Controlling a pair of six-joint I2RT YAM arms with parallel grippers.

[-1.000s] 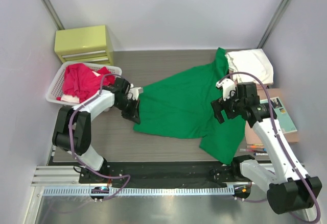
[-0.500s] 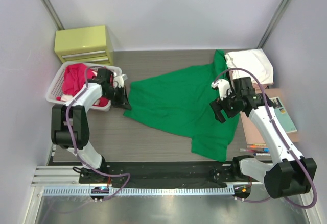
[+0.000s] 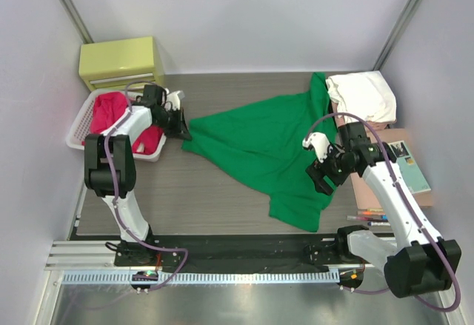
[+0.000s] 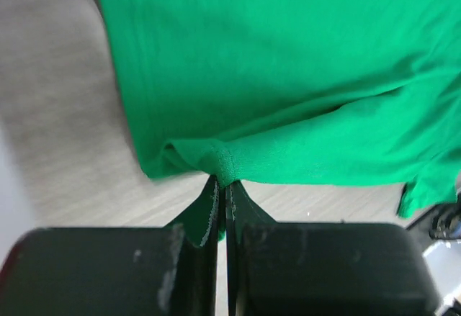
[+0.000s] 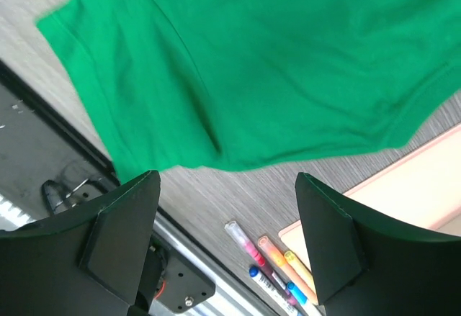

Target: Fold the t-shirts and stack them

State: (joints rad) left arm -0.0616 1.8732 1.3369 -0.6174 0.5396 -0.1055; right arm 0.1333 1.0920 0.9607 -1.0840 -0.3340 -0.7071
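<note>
Bright green cloth t-shirt point(image 3: 259, 143) stretches away from our left claw point(image 4: 221, 186), clamped on its edge, lengthwise toward our right claw point(image 5: 225, 183), which we hold wide and empty above the shirt's nearer end.

One green t-shirt point(image 3: 259, 143) is counted on the one counter point(image 3: 185, 192); one pile of white cloth point(image 3: 363, 95) is seen; red t-shirts point(image 3: 111, 114) are heaped in one basket point(image 3: 76, 138), their number not to be told. One yellow-green drawer box point(image 3: 122, 62) and one teal book point(image 3: 409, 166) are counted; at least four markers point(image 5: 243, 240) are seen. Two pincers are counted: the left pincer point(image 4: 222, 186); the right pincer point(image 5: 227, 183).
</note>
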